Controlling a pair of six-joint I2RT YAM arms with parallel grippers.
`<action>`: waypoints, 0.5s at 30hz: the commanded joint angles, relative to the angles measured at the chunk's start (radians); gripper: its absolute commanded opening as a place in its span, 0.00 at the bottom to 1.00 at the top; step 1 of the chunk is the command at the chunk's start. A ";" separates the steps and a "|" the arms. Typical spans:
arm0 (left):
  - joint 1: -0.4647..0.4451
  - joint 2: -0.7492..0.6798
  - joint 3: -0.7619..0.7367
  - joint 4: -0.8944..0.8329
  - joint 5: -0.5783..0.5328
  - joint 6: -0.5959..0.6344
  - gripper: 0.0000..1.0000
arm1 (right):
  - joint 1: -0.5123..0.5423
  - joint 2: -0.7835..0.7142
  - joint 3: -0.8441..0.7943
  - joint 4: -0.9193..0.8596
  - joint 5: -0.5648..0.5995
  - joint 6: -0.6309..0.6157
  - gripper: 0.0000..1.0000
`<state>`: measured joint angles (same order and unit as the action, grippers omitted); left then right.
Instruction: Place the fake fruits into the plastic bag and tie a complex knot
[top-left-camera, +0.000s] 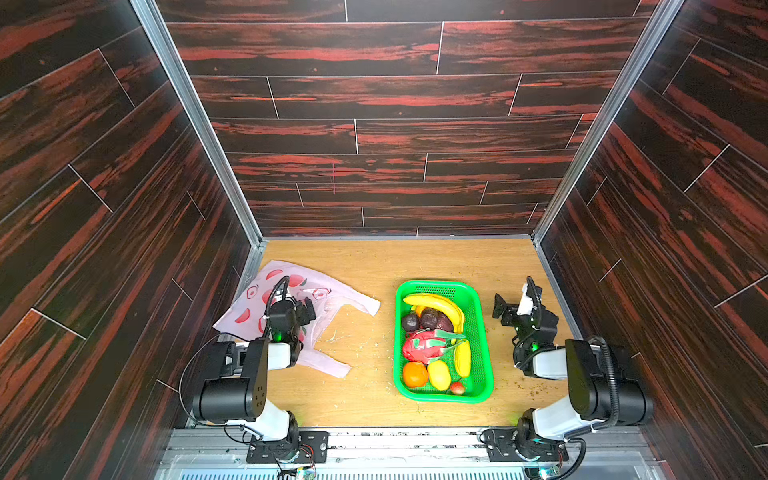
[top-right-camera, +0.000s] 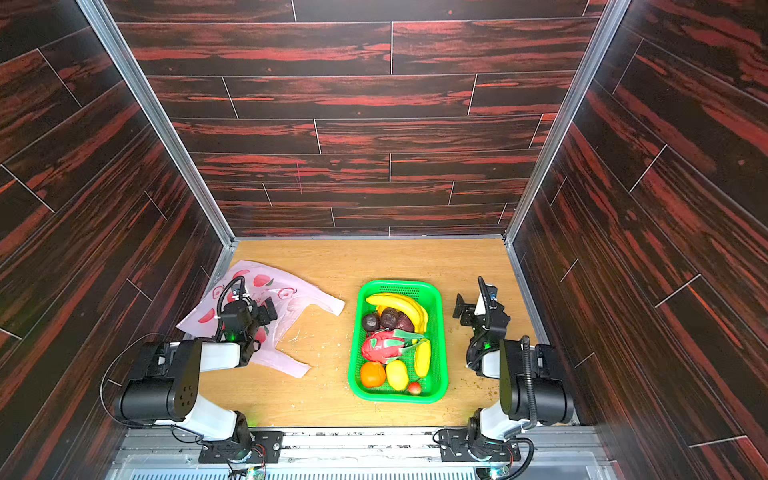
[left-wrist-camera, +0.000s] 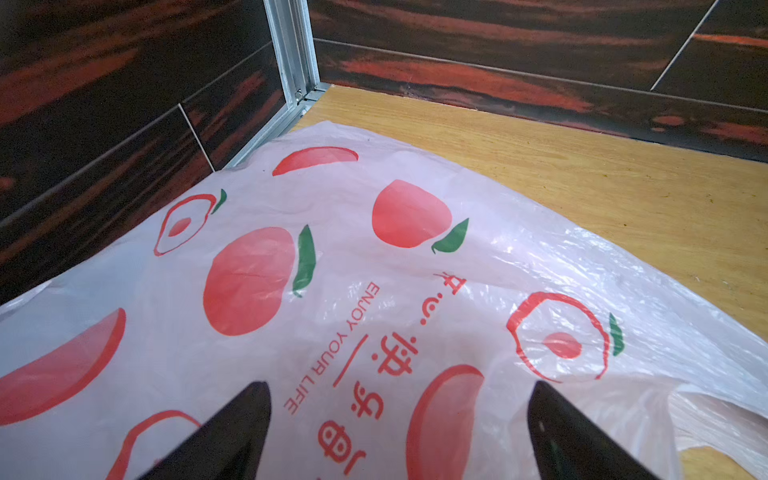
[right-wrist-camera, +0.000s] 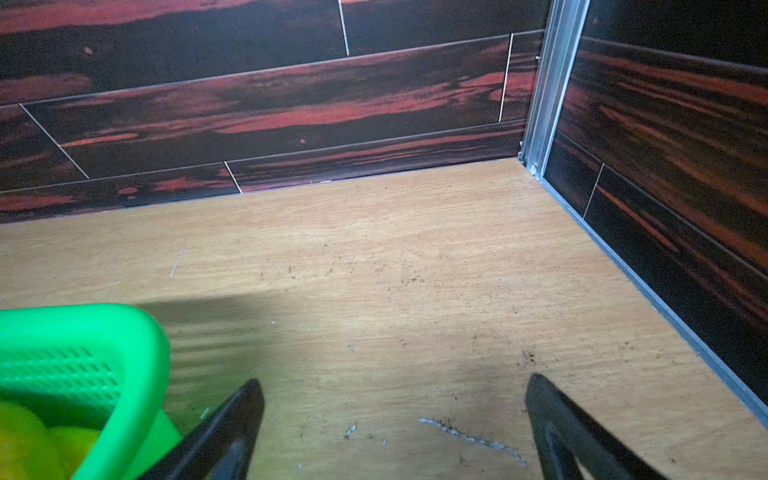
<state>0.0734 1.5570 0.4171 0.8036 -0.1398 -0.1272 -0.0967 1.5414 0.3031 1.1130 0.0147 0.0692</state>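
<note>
1. The left arm is folded at the elbow, and the left gripper (left-wrist-camera: 401, 384) hangs over the plastic bag (top-left-camera: 345, 297) with jaws spread and empty. The bag lies flat by the far-left corner.
2. The bag's lettering (left-wrist-camera: 332, 349) reads "ENJOY YOUR LIFE".
3. The fake fruits (top-left-camera: 419, 347) lie in the green basket (top-left-camera: 440, 284).
4. The right arm is folded, and the right gripper (right-wrist-camera: 395, 380) sits beside the basket with jaws spread and empty.

Robot test booth: wood-print walls (top-left-camera: 395, 95), aluminium frame (top-left-camera: 199, 124), bench-mounted arms (top-left-camera: 232, 390)
</note>
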 joint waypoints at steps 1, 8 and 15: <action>-0.002 -0.025 0.009 -0.001 -0.008 0.011 0.99 | 0.002 0.017 0.012 0.006 0.002 -0.004 0.99; -0.001 -0.025 0.009 -0.001 -0.007 0.010 0.99 | 0.003 0.017 0.011 0.006 0.003 -0.003 0.99; -0.001 -0.023 0.012 -0.003 -0.008 0.011 0.99 | 0.003 0.020 0.016 0.001 -0.001 -0.002 0.99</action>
<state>0.0734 1.5570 0.4171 0.8021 -0.1398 -0.1272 -0.0967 1.5414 0.3031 1.1099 0.0147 0.0696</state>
